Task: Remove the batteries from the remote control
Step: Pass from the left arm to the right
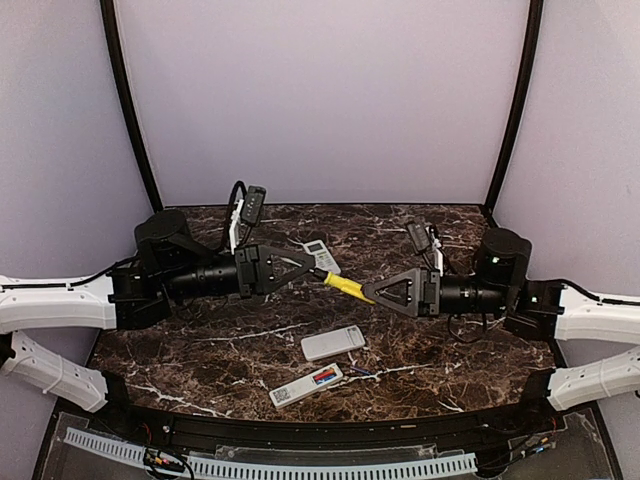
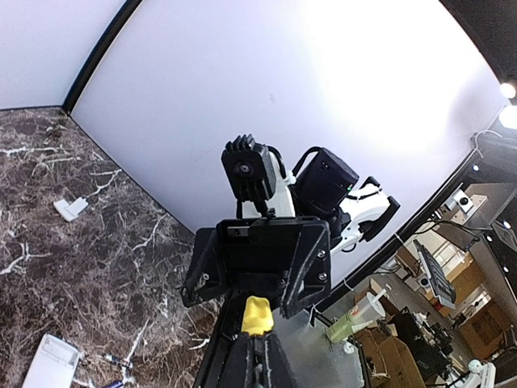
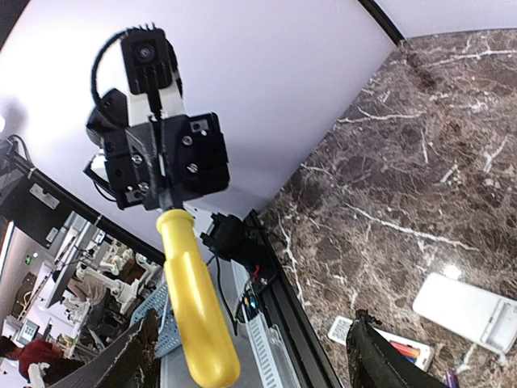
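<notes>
A white remote control (image 1: 306,385) lies near the front edge with its compartment open, and red and blue batteries (image 1: 324,377) show inside it. The right wrist view has the same remote (image 3: 380,339) and batteries (image 3: 404,350) at the bottom. Above the table's middle my left gripper (image 1: 318,270) is shut on a yellow-handled screwdriver (image 1: 345,286) at the shaft end. In the left wrist view the yellow handle (image 2: 257,315) sticks out past my shut fingers (image 2: 257,335). My right gripper (image 1: 368,292) stands wide open around the handle (image 3: 198,307), its fingers (image 3: 129,360) apart from it.
A second white remote (image 1: 333,343) lies face down in the middle and a third (image 1: 322,256) sits behind the left gripper. A small white cover (image 2: 71,208) rests near the back wall. Tiny dark bits (image 1: 358,371) lie beside the front remote, too small to tell.
</notes>
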Controlling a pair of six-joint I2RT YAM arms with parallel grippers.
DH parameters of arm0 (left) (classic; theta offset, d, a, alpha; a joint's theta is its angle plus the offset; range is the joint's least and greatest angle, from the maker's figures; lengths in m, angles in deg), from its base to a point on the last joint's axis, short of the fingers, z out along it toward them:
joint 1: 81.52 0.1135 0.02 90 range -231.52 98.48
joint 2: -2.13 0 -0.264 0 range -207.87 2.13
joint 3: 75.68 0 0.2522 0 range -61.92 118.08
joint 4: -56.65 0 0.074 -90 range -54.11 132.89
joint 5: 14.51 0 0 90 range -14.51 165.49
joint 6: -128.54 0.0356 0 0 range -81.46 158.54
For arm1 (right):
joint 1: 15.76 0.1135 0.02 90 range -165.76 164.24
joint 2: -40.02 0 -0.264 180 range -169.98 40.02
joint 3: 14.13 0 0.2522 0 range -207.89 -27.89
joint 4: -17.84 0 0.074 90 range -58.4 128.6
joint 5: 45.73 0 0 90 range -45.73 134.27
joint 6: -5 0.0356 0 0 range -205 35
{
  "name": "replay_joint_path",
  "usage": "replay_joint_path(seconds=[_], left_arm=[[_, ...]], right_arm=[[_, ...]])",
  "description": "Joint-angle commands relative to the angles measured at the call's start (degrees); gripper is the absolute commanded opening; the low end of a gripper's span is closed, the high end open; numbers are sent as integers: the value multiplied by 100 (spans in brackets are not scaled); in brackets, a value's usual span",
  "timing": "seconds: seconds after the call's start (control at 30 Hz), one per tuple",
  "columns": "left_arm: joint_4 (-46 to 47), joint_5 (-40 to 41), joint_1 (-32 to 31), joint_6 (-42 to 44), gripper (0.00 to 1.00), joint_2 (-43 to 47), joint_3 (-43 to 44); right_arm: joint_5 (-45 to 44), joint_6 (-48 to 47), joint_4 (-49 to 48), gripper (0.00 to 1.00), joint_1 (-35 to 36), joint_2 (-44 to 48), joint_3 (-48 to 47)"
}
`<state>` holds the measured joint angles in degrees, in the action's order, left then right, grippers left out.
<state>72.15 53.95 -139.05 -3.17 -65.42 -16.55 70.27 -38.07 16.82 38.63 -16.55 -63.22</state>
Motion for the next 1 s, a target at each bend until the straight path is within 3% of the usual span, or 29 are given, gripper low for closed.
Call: replay_joint_path(seconds=[0.0,0.2,0.47,0.97], left_arm=[[712,390,6,-130,0,202,-207],[927,339,6,-178,0,86,-254],[972,290,1,-147,0,58,-274],[828,346,5,-145,0,109,-326]], right_arm=[[-427,319,-1383,76,192,-76,-44],[-245,316,-1828,57,348,-574,-323],[-293,393,-2248,46,484,-872,-378],[-357,289,-2029,22,498,-831,-404]])
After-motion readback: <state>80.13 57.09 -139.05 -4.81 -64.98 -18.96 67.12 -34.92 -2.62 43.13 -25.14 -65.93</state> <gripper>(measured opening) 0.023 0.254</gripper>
